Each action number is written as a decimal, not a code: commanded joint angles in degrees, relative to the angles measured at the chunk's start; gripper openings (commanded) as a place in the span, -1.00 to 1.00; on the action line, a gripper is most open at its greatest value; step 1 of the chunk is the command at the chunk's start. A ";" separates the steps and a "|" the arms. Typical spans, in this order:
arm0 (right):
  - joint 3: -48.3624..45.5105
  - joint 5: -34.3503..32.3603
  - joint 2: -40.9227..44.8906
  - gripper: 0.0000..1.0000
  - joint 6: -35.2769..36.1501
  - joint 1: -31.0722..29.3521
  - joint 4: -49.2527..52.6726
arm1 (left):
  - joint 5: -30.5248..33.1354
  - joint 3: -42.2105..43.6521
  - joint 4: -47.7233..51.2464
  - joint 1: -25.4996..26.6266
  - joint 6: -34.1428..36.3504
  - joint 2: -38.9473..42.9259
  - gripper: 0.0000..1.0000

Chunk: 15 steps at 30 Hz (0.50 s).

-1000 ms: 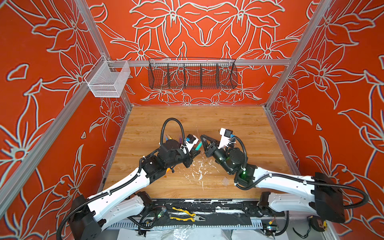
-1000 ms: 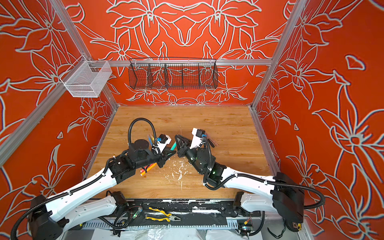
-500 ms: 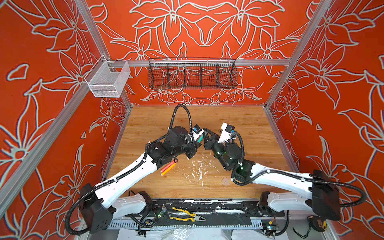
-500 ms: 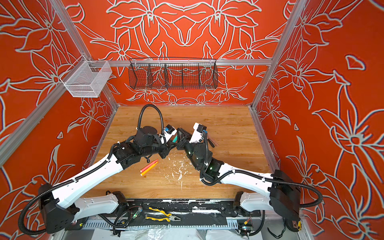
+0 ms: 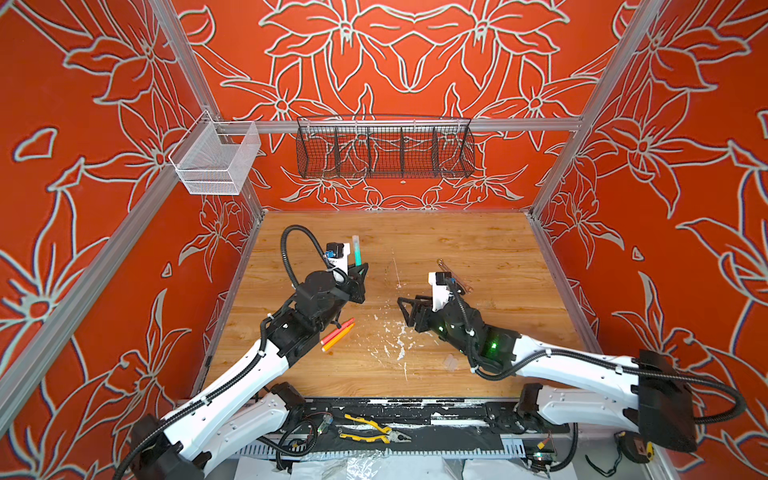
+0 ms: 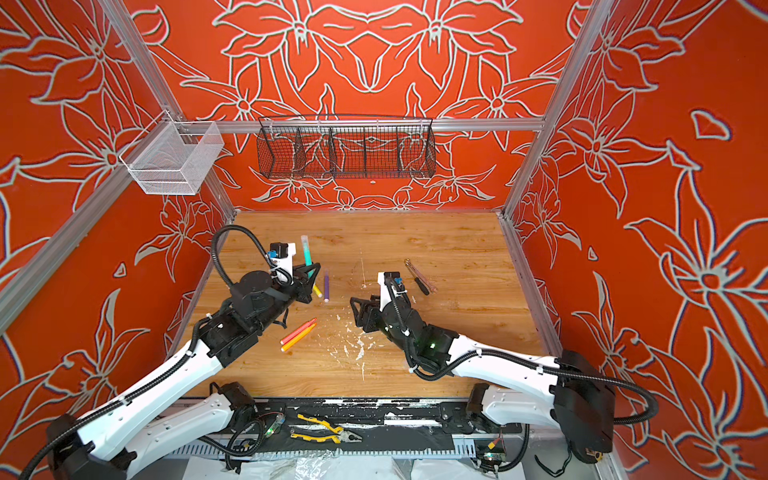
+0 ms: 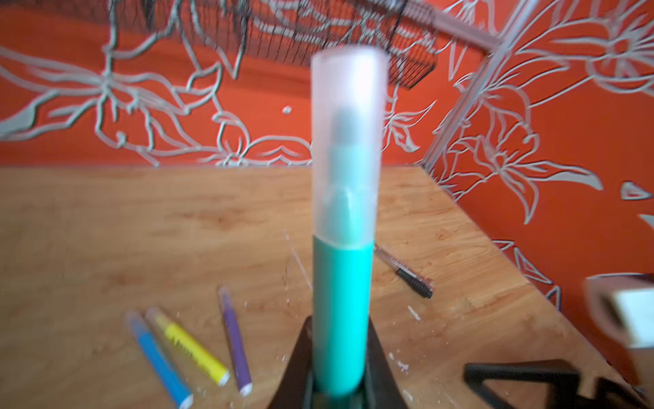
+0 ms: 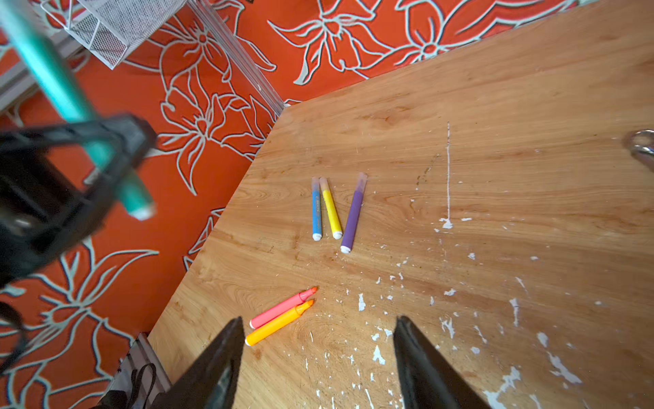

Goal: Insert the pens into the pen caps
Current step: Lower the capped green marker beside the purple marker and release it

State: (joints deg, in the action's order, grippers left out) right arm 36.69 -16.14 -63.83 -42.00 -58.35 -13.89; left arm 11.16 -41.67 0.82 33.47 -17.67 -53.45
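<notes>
Left claw (image 7: 339, 327) clamps capped green pen (image 7: 342, 276), blurred; right claw (image 8: 318, 320) spread, partly cropped.

Bright, diffuse light, faint soft shadows. Sharp in both top views, bowed at edges. Blurs green pen (image 7: 341, 311) in left wrist view, left end effector (image 8: 113, 141) in right wrist view.

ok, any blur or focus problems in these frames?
Left wrist view: the capped green pen sits close to the lens and looks soft, with everything behind it smeared. Right wrist view: the left gripper is blurred, the purple pen sharp. Both top views: sharp, evenly lit.
</notes>
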 commanded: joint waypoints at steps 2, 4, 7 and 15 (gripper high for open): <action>3.90 -1.69 2.71 0.48 3.98 4.08 10.39 | 4.72 -2.17 9.01 -0.14 -7.38 -8.61 -1.00; 5.07 -1.89 2.62 0.50 5.86 6.32 13.73 | 4.35 -6.92 13.04 -0.14 -6.28 -13.77 -1.00; 5.32 -6.04 2.01 0.52 9.35 7.93 17.63 | 6.67 -10.57 16.54 -0.23 -8.03 -21.50 -1.00; 8.84 -3.05 -3.96 0.56 7.34 11.37 21.32 | 2.57 -18.08 16.35 -0.87 -5.71 -35.47 -1.00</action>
State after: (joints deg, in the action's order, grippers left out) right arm 42.52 -19.27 -66.06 -34.96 -47.16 3.27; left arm 16.03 -57.41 15.35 32.99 -22.65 -86.74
